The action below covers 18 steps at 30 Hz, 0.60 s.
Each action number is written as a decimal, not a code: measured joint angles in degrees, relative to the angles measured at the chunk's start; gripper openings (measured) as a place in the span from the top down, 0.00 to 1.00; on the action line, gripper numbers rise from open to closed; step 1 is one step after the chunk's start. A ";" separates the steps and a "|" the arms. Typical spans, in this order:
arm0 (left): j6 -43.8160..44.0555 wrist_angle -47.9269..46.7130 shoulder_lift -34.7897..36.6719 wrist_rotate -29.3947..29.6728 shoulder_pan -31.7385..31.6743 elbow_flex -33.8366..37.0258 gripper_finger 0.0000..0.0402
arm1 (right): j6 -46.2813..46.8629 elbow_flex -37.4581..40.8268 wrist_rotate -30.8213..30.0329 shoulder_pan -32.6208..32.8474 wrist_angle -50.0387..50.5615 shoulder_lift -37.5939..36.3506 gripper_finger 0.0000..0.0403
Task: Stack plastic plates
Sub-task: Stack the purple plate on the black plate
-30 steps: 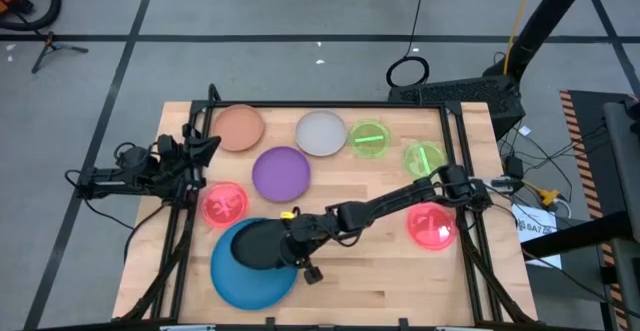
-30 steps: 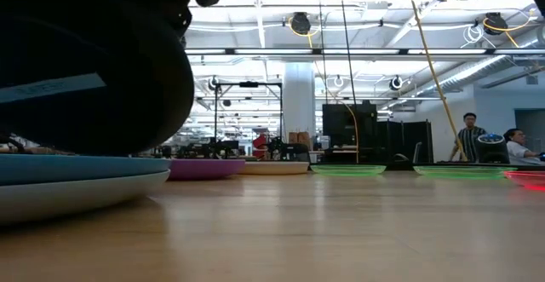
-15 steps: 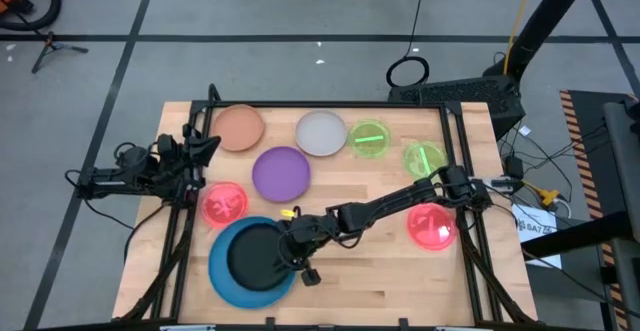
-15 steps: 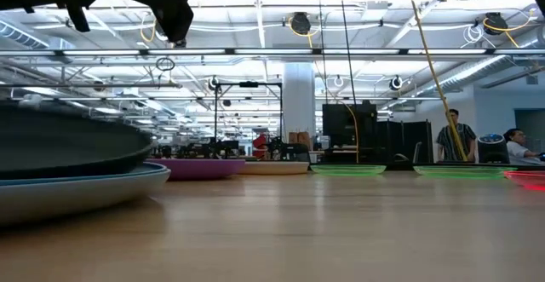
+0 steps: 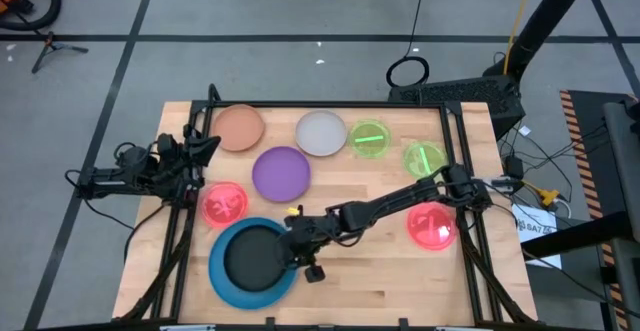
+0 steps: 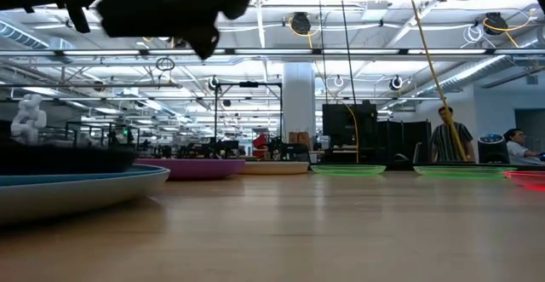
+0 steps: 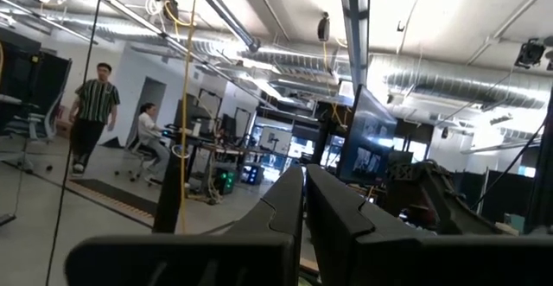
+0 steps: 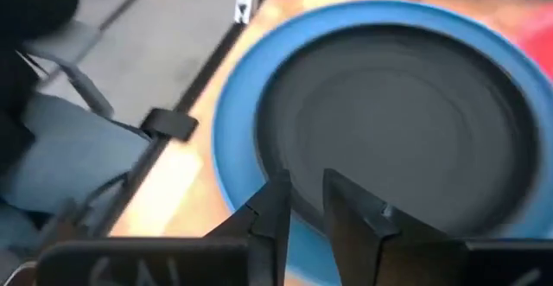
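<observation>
A black plate (image 5: pixel 250 257) lies flat inside the large blue plate (image 5: pixel 228 283) near the table's near-left corner. In the low view the black plate (image 6: pixel 60 159) sits level on the blue rim (image 6: pixel 94 176), with a paler layer under it. My right gripper (image 5: pixel 297 259) hovers over the stack's right rim. Its fingers (image 8: pixel 278 206) stand slightly apart with nothing between them, above the black plate (image 8: pixel 406 122). My left gripper (image 7: pixel 304 182) is shut and waits at the table's left edge (image 5: pixel 190 161).
Loose plates lie across the table's far half: orange-brown (image 5: pixel 238 128), whitish (image 5: pixel 321 133), purple (image 5: pixel 281 173), two neon green (image 5: pixel 370 139) (image 5: pixel 424 158). One pink plate (image 5: pixel 224 203) is beside the stack, another (image 5: pixel 432 225) under my right arm. People are in the room beyond (image 6: pixel 447 141).
The black plate was tilted over the blue plate with its right rim at my right gripper. It has come down and now lies flat inside the blue plate. My right gripper has let go of it and come down a little, shifting slightly toward the table's right.
</observation>
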<state>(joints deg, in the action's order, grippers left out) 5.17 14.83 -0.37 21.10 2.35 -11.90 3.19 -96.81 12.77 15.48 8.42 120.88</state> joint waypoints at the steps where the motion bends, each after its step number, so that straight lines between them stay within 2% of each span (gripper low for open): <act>1: 0.29 -0.08 -0.01 0.00 -0.01 0.00 0.94 | -0.36 -0.04 -1.38 0.01 2.58 -1.01 0.85; 6: 2.48 -0.22 0.00 -0.13 -0.01 0.00 0.94 | -1.82 0.04 -11.40 0.86 18.73 -4.54 0.86; 9: 2.97 -0.27 0.01 -0.24 0.00 0.00 0.94 | -2.60 2.13 -16.22 1.63 22.35 -7.24 0.87; 13: 4.03 -0.46 -0.71 -0.26 -0.02 0.00 0.94 | -2.07 10.03 -19.60 2.05 20.54 -13.76 0.89; 18: 4.47 2.73 -5.79 -0.24 -0.01 0.02 0.94 | -2.24 24.59 -20.81 2.22 9.40 -24.14 0.91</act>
<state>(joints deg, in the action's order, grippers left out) 9.65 17.56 -6.15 20.86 2.34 -11.88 0.95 -72.22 -8.03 17.70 17.82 96.73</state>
